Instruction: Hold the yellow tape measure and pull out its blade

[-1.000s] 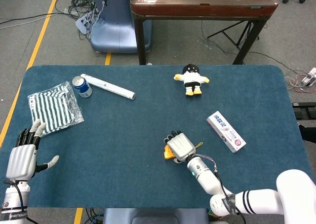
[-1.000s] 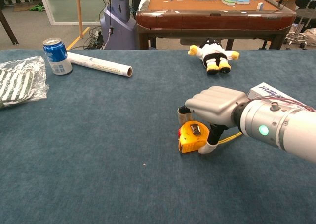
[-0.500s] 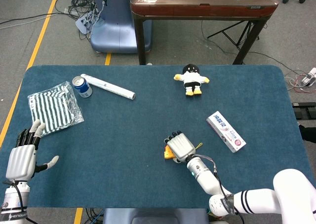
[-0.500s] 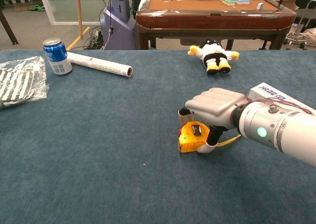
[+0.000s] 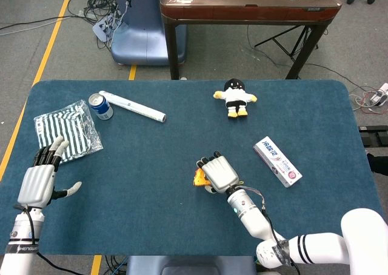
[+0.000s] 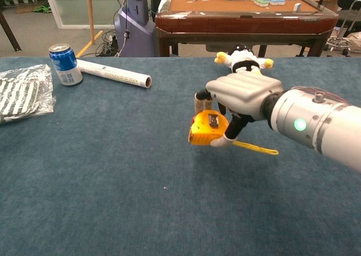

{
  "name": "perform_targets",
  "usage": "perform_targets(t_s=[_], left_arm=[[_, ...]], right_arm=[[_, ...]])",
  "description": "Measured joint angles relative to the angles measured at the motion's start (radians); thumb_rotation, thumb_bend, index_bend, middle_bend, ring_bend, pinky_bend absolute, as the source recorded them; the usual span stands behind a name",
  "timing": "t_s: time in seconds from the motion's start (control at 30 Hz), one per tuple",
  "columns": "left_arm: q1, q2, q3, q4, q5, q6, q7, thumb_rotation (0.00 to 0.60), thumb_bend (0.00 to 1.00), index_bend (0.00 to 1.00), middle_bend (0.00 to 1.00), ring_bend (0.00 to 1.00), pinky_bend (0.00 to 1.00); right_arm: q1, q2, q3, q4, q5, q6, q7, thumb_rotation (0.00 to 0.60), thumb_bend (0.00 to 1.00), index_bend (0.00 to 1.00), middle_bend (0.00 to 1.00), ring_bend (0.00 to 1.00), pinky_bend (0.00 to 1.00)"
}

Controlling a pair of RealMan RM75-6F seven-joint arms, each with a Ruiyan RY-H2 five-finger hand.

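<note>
Change: tape measure (image 6: pixel 207 129) had come off the table since the earlier frames; right hand (image 6: pixel 243 97) had lifted it up and a bit toward far-left. Left hand (image 5: pixel 40 182) had also moved slightly farther in from the near-left corner.
Meaning for task: hold step looked done; blade pull not yet begun, left hand was well apart from the tape.

Head view, right hand (image 5: pixel 218 172): sat near centre of the blue table (image 5: pixel 182 226), back of hand up, fingers curled down over the yellow case (image 5: pixel 199 178), which peeked out on its left side.
Head view, left hand: fingers straight and spread, thumb out, holding nothing, just near the striped bag (image 5: pixel 66 131).
Head view, rest: can (image 5: pixel 100 106) and white tube (image 5: pixel 132 106) far left, plush toy (image 5: pixel 235 97) far centre, toothpaste box (image 5: pixel 277 160) to the right.

Chest view, right hand: fingers wrapped over top of case, thumb pressed under it; case hung clear of the cloth.
Chest view, tape: yellow strap (image 6: pixel 255 148) trailed right from the case; blade tip could not be made out.
Chest view, left hand: not visible.
</note>
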Motion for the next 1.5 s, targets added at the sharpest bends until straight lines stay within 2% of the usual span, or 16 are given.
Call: perform_targets(t_s=[0.37,0.77,1.07,1.5], left_arm=[[-0.124,-0.036,-0.077,0.036,-0.146,-0.128,-0.016,0.6,0.16,0.0,0.0,0.0,0.0],[-0.184,-0.11,-0.078,0.031,-0.181,-0.134,0.003,0.6,0.16,0.0,0.0,0.0,0.0],[-0.198,-0.122,-0.078,0.009,-0.192,-0.149,-0.046,0.6,0.16,0.0,0.0,0.0,0.0],[-0.221,-0.141,-0.082,0.037,-0.208,-0.175,-0.117,0.6,0.16,0.0,0.0,0.0,0.0]], right_arm=[[0.064,-0.09,0.12,-0.032,0.081,0.056,-0.065,0.6,0.51,0.57,0.54,0.41,0.24],[0.181,-0.21,0.224,0.025,0.178,0.086,-0.14,0.6,0.51,0.57,0.54,0.41,0.24],[0.233,-0.255,0.252,0.068,0.167,0.115,-0.155,0.6,0.51,0.57,0.54,0.42,0.24],[0.248,-0.292,0.257,0.091,0.121,0.145,-0.115,0.6,0.51,0.57,0.54,0.42,0.24]])
